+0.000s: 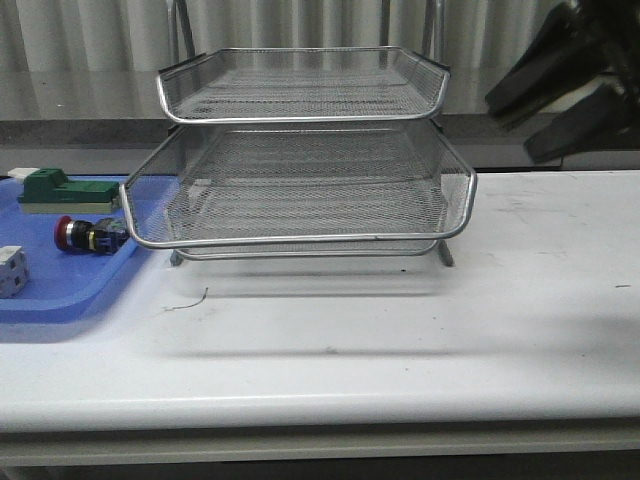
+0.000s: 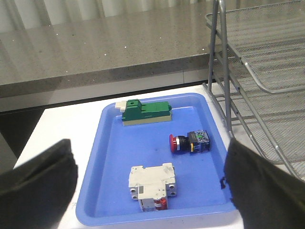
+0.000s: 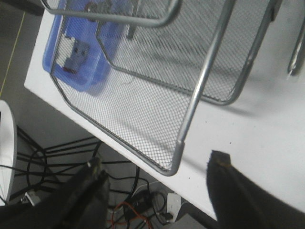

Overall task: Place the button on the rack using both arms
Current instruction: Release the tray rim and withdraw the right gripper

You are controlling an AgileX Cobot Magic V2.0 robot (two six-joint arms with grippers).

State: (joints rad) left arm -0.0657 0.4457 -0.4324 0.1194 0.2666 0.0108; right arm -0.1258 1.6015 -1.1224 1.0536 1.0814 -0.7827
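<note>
The button point(image 1: 85, 234) lies on its side in the blue tray point(image 1: 60, 300) at the table's left, red head pointing left. In the left wrist view the button point(image 2: 189, 143) rests on the tray floor, apart from both fingers. My left gripper point(image 2: 148, 162) hangs open above the tray's near end, holding nothing; it is out of the front view. The silver wire-mesh rack point(image 1: 305, 190) stands mid-table with a lower tier slid forward. My right gripper point(image 1: 520, 125) is raised at the upper right, open and empty. In its wrist view the right gripper point(image 3: 157, 161) hovers over a corner of the rack point(image 3: 157, 95).
A green block point(image 2: 145, 112) and a white breaker point(image 2: 152, 183) share the blue tray point(image 2: 119, 157) with the button. The rack's upright legs point(image 2: 224, 90) stand just beside the tray. Below the table edge point(image 3: 119, 143) are cables and a black wire frame.
</note>
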